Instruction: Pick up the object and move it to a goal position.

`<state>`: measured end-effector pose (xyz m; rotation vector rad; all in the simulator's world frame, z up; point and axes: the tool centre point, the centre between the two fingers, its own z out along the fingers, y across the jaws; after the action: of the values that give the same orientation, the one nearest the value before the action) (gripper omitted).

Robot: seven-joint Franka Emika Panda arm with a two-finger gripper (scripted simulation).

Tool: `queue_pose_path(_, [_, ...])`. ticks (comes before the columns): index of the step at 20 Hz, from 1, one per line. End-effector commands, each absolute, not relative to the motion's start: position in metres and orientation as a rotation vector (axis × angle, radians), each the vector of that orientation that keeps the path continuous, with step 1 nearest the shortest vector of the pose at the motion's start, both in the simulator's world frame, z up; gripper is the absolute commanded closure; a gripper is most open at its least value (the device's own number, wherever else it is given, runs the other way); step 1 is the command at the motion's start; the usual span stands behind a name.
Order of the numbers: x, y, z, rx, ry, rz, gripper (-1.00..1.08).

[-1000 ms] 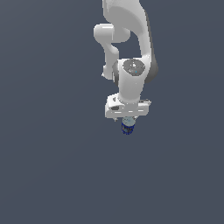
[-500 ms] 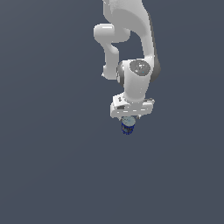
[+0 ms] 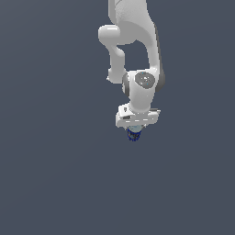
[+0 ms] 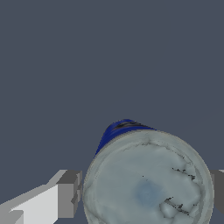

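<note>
While nothing marks a goal in either view, the pick itself is not done yet: seen from the exterior view's left to its right, plain dark-grey ground gives way to the white Panda arm [image 3: 137,69] reaching down near the middle, with bare ground again beyond it. Under the arm's hand, the gripper [image 3: 134,131] is still open around the blue can [image 3: 133,135], which peeks out just below the white palm as a small dark-blue stub. The wrist view shows no hold yet: one grey finger pad [image 4: 69,193] stands just off the can's side, the opposite pad shows at the far edge of the picture, and the can's silvery-grey top [image 4: 148,183] nearly fills the space between them, its blue wall [image 4: 116,131] running away from the camera. The can still rests on the ground. What remains, by this judgement, is to close on the can, then carry it to the goal position, wherever that lies.
</note>
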<state>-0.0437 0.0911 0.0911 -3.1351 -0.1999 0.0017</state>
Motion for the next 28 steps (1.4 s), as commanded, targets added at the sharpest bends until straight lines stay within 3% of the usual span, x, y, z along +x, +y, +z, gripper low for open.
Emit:
queue_pose_path(1, [-0.044, 0.091, 0.081, -3.135, -0.2, 0.001, -0.92])
queue_pose_path(6, [-0.043, 0.092, 0.074, -3.135, -0.201, 0.0, -0.92])
queue_pose_path(7, [-0.043, 0.092, 0.074, -3.135, -0.201, 0.0, 1.08])
queue_pose_path(20, [-0.044, 0.091, 0.077, -3.135, -0.201, 0.001, 1.08])
queue_pose_path(28, [-0.05, 0.079, 0.103, -3.135, -0.201, 0.001, 1.08])
